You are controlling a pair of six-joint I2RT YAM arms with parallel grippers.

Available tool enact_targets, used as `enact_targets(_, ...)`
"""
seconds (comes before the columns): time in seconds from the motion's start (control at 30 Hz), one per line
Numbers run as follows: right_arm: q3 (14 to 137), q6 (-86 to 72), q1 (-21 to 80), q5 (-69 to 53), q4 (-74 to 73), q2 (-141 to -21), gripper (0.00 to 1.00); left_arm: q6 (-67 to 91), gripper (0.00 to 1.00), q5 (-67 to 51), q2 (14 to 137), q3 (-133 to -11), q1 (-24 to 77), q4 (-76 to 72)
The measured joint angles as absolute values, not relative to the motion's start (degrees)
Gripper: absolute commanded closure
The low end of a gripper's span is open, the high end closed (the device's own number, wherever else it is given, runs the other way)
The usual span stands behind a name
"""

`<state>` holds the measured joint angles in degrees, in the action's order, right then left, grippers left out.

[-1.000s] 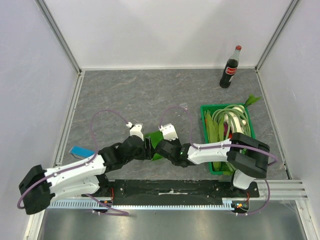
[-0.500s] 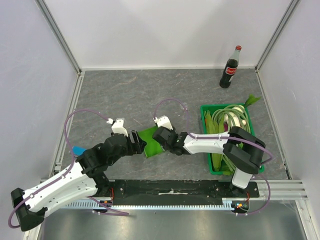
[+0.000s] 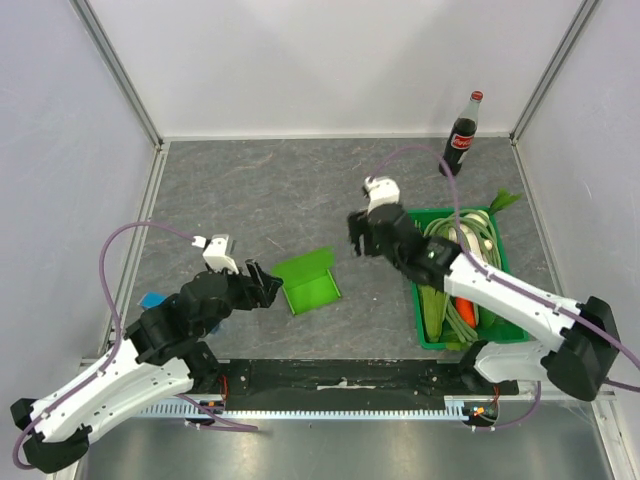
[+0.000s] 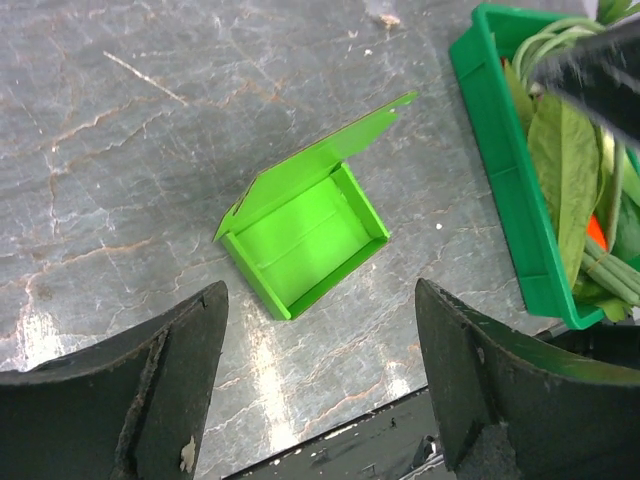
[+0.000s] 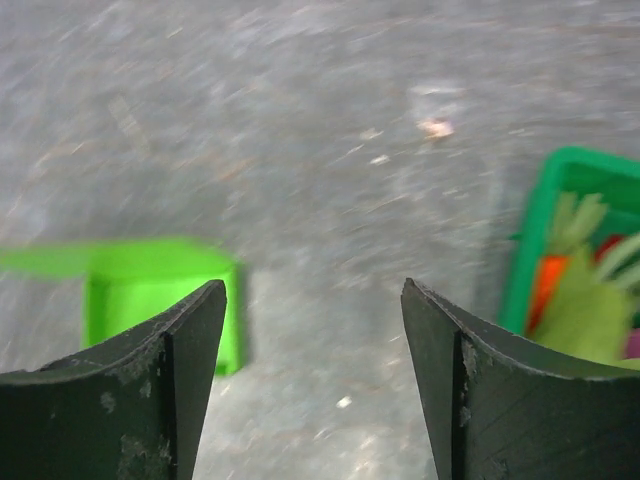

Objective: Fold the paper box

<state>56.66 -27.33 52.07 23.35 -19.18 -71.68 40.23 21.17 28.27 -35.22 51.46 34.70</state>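
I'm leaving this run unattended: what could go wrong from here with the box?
1. The paper box sits unheld, lid flap up; the open left jaws beside it could shove or crush the thin card when closing in.
2. The right arm, jaws open, reaches over the crate; swinging toward the box, it might snag the greens sticking out.

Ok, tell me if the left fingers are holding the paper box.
No, the paper box sits on the table beyond the open fingers.

Paper box (image 5: 150,280) blurred in right wrist view, crate (image 4: 510,170) cropped, blue block (image 3: 150,299) half-hidden
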Motion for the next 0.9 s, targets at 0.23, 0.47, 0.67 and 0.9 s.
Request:
enact_targets(0.23, 70.57, -23.62, 32.80, 15.03, -22.13, -88.86, 0.09, 36.93, 0.18, 19.18, 25.19, -35.83, 51.44, 34.63)
enact_targets(0.47, 86.19, -14.52, 27.11, 9.39, -23.14, -113.60, 0.21, 36.58, 0.19, 16.23, 21.19, -35.83, 51.44, 34.70)
enact_targets(0.67, 90.98, -8.88, 26.89, 8.75, -25.02, -122.85, 0.33, 36.60, 0.19, 13.93, 19.86, -35.83, 51.44, 34.72)
enact_targets(0.9, 93.78, -6.87, 27.14, 8.29, -25.54, -124.92, 0.41, 36.60, 0.19, 12.93, 19.90, -35.83, 51.44, 34.72)
